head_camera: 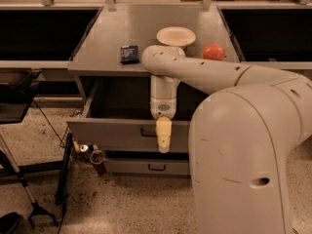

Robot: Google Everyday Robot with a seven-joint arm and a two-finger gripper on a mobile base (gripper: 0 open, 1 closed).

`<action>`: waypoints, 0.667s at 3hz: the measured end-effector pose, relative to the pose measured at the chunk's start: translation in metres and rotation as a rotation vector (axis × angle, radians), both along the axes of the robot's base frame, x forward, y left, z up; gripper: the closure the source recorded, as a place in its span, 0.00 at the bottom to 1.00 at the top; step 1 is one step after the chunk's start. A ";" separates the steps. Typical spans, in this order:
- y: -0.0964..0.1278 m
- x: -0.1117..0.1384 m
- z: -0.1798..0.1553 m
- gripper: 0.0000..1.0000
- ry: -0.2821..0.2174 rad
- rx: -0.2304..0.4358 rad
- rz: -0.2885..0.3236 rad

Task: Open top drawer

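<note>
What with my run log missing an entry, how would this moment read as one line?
top drawer: pulled out, interior showing | hand: at its front, beside handle | lower drawer: shut

Noted: top drawer front matt grey paint; handle black. The gripper, at 3 o'clock of the handle, before the front, looks smooth, pale yellow plastic. The arm shell is smooth cream with a slight sheen; desk matt grey; floor speckled.

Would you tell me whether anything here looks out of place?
Nothing looks spilled or damaged. The top drawer sits pulled out and level, the pincer hanging at its front. Only small clutter on the floor beside one corner seems stray.
</note>
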State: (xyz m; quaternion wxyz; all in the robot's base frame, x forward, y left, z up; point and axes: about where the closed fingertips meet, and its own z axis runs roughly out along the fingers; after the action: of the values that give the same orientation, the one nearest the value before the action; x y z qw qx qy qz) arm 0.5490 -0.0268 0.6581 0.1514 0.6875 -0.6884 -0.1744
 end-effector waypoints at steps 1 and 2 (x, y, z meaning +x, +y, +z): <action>0.000 0.000 0.000 0.00 0.000 0.000 0.000; -0.003 -0.012 -0.004 0.00 0.065 -0.021 0.022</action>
State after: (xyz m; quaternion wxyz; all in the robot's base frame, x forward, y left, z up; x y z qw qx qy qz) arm 0.5375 -0.0294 0.6539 0.1829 0.6875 -0.6773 -0.1876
